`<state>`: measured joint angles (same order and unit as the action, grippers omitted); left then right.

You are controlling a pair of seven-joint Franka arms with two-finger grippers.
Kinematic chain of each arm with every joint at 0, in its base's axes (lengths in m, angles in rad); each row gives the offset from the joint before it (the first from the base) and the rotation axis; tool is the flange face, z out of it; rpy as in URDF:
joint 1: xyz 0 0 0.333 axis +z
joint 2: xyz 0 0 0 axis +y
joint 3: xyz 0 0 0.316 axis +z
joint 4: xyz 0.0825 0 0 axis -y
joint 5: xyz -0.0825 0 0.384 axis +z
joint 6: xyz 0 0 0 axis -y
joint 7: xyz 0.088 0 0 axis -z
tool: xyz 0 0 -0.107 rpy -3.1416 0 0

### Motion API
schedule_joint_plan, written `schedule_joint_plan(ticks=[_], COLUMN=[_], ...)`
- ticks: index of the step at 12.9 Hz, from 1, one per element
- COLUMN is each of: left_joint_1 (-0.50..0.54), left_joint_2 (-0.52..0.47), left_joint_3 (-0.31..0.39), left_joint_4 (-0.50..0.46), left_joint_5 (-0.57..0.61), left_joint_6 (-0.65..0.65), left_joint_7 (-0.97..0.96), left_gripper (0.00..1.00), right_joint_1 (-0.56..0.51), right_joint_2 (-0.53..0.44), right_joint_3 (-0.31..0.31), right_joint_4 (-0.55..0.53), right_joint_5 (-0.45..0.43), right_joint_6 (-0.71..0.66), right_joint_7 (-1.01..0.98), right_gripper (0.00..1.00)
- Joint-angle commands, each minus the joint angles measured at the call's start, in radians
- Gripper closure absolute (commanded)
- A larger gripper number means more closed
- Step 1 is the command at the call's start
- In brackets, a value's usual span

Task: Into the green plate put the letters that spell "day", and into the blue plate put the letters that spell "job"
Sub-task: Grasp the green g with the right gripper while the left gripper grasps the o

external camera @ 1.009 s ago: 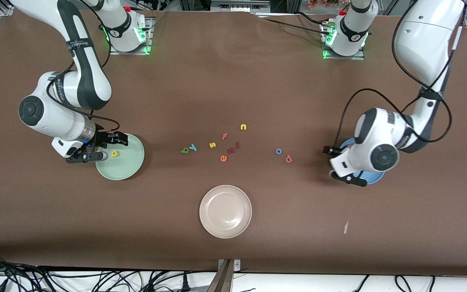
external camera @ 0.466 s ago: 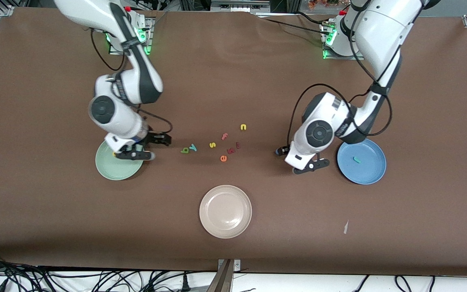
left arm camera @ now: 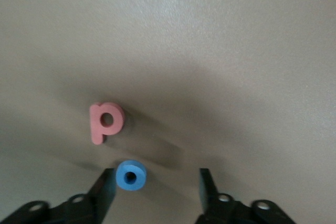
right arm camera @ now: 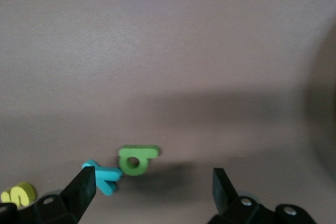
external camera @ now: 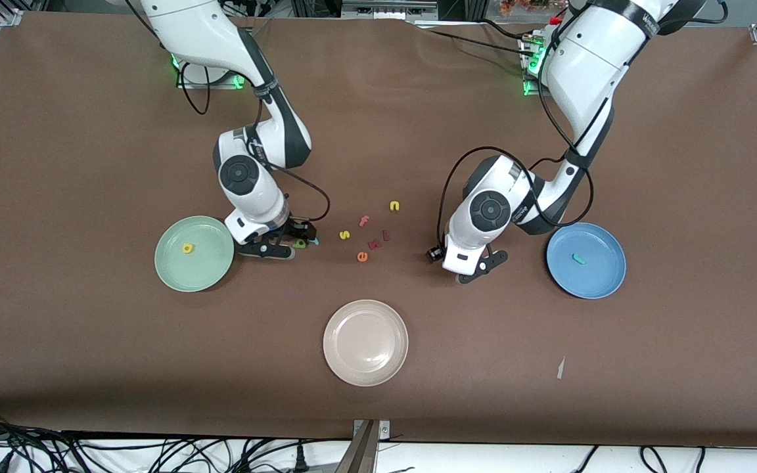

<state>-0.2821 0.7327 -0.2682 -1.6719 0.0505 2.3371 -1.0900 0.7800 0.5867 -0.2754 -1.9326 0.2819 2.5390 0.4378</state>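
Meanwhile left end effector [left arm camera: 152, 190] straddles blue o [left arm camera: 130, 174], part-open; right end effector [right arm camera: 152, 192] wide.

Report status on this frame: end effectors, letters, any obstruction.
Right end effector open over green b, teal y beside it. Left end effector over blue o, red d alongside. Yellow a in green plate; teal j in blue plate.

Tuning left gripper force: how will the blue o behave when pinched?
The blue o looks like thick foam, so probably light and squashy. It lies flat on the table, so unlikely to roll. Its ring hole may collapse under a firm pinch from the left gripper.
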Motion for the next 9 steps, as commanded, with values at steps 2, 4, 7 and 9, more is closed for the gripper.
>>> schedule_joint_plan(ticks=[2, 4, 7, 9], left_joint_1=[-0.009, -0.009, -0.005, 0.000], left_joint_2=[0.007, 0.004, 0.002, 0.002], left_joint_3=[0.006, 0.007, 0.007, 0.006], left_joint_4=[0.006, 0.003, 0.001, -0.005], left_joint_5=[-0.024, -0.018, -0.018, -0.018], left_joint_6=[-0.001, -0.036, -0.079, -0.079], left_joint_7=[-0.004, 0.002, 0.005, 0.005], left_gripper=[0.31, 0.30, 0.31, 0.41], right_joint_1=[0.015, 0.031, 0.031, 0.031], right_joint_2=[0.033, 0.056, 0.068, 0.068], right_joint_3=[-0.016, -0.019, -0.022, -0.022], right_joint_4=[0.034, 0.032, 0.032, 0.032], right_joint_5=[0.007, 0.007, 0.007, 0.005], right_joint_6=[0.009, 0.049, 0.053, 0.053], right_joint_7=[0.022, 0.021, 0.021, 0.021], right_gripper=[0.05, 0.06, 0.12, 0.16])
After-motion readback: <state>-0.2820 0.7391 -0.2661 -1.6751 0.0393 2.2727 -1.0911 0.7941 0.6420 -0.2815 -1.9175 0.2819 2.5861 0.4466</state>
